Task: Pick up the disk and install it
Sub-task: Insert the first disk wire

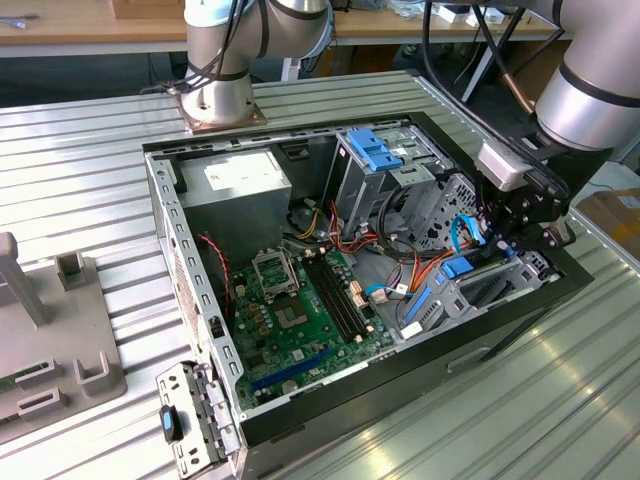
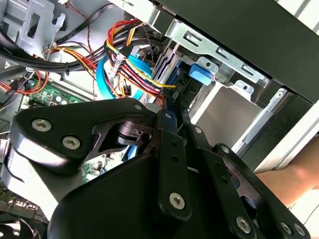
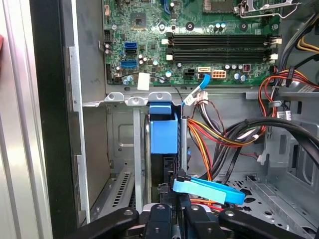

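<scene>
A: What's seen, big to small?

B: A ribbed metal tabletop [image 1: 90, 180] is seen in the exterior view, w/ an open PC case [image 1: 560, 285] laid on it. The motherboard [image 1: 300, 310] is exposed in the middle, and a grey power-supply box [image 1: 235, 195] is set at the far corner.

A: And the arm [image 1: 590, 90]?

B: It's reached into the case at the exterior view's right; the hand [image 1: 520, 215] is lowered over the drive cage [image 1: 470, 290].

A: The disk?

B: The disk [image 3: 163, 134], blue-railed, is seen standing on edge in the cage bay in the first wrist view, directly ahead of the hand [image 3: 172, 211].

A: Fingers clamped?

B: Can't be told; whether the disk is gripped isn't shown.
</scene>
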Available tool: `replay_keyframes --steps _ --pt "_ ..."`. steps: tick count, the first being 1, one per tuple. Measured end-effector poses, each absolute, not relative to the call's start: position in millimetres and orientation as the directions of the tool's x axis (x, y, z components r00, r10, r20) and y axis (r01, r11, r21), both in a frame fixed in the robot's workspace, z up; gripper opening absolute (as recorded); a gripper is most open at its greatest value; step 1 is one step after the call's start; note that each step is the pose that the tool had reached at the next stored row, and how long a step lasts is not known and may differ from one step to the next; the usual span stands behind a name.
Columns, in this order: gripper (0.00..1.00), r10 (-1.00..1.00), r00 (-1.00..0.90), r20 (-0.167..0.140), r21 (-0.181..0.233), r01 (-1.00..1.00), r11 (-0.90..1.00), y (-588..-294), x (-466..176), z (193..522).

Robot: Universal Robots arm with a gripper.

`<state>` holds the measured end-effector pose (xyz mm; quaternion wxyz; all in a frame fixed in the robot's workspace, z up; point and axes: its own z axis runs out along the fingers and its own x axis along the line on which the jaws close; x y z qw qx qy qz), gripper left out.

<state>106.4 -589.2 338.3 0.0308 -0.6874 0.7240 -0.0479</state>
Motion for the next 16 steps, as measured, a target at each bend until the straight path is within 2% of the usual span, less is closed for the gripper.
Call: replay_keyframes --steps 8,9,11,16 --pt "0.18 -0.998 -0.053 0.02 -0.112 -0.992 0.05 -589 106 337" --pt "0.24 -0.998 -0.053 0.021 -0.112 -0.992 0.05 -589 106 337" --pt "0.24 -0.998 -0.053 0.021 -0.112 -0.992 0.05 -589 106 338" --pt "0.24 -0.998 -0.053 0.021 -0.113 -0.992 0.05 -589 106 354"
